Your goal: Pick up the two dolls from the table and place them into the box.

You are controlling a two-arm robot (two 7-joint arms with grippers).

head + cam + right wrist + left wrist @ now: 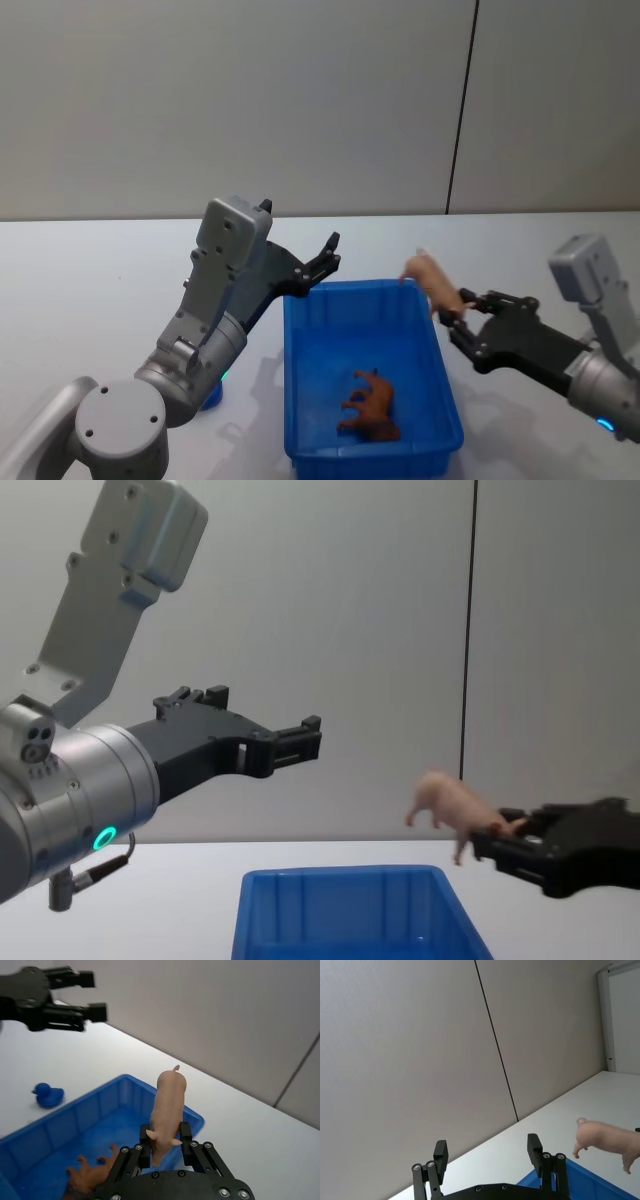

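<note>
My right gripper (pixel 452 322) (pixel 165 1136) (pixel 505 838) is shut on the peach-pink pig doll (pixel 430 278) (pixel 168 1105) (pixel 450 802) by its head end. It holds the pig in the air over the far right corner of the blue box (pixel 293 385) (pixel 120 1080) (pixel 340 882). A reddish-brown animal doll (pixel 372 403) (pixel 92 1172) lies on the box floor near the front. My left gripper (pixel 325 258) (pixel 487 1147) (pixel 305 738) is open and holds nothing, raised above the box's far left corner. The box stands on the white table (pixel 100 290).
A small blue duck (pixel 48 1095) (pixel 212 395) sits on the table just left of the box, partly hidden behind my left arm in the head view. A grey wall stands behind the table. Bare tabletop lies to the left, right and behind the box.
</note>
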